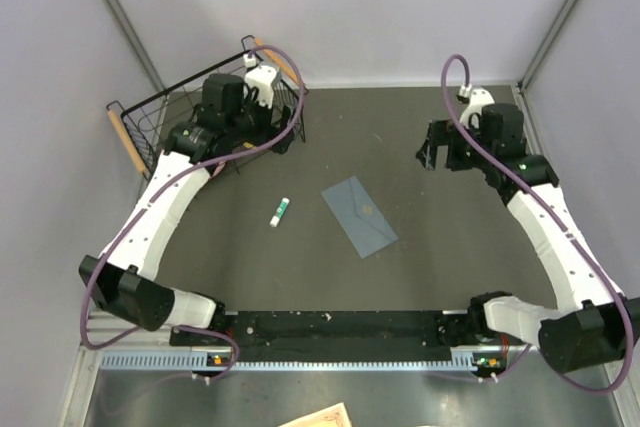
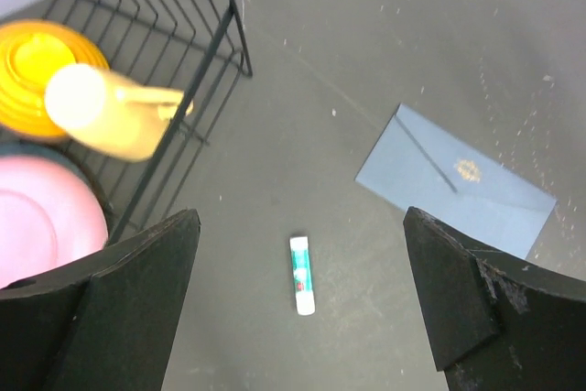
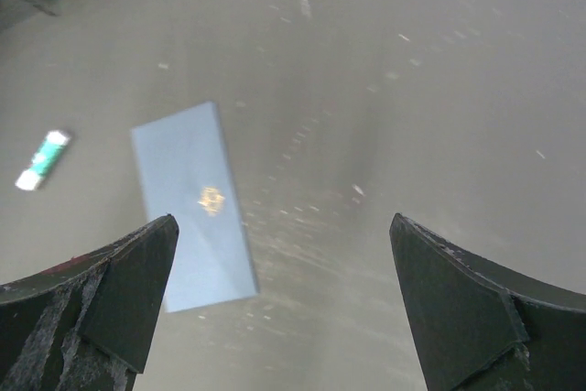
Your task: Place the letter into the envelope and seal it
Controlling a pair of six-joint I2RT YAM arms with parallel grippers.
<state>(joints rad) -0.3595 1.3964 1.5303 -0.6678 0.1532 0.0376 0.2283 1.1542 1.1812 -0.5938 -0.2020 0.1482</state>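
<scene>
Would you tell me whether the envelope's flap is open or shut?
Folded shut: the envelope shows a plain rectangle, no flap sticking out.

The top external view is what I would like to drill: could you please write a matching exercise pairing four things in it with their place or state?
Things:
1. envelope
2. glue stick
3. wire basket
4. right pincer

Places or states:
A. open, holding nothing
B. at the far left corner of the table
C. lying flat at mid-table, gold spot up
D. lying just left of the envelope, apart from it

Pairs: 1-C, 2-D, 3-B, 4-A
</scene>
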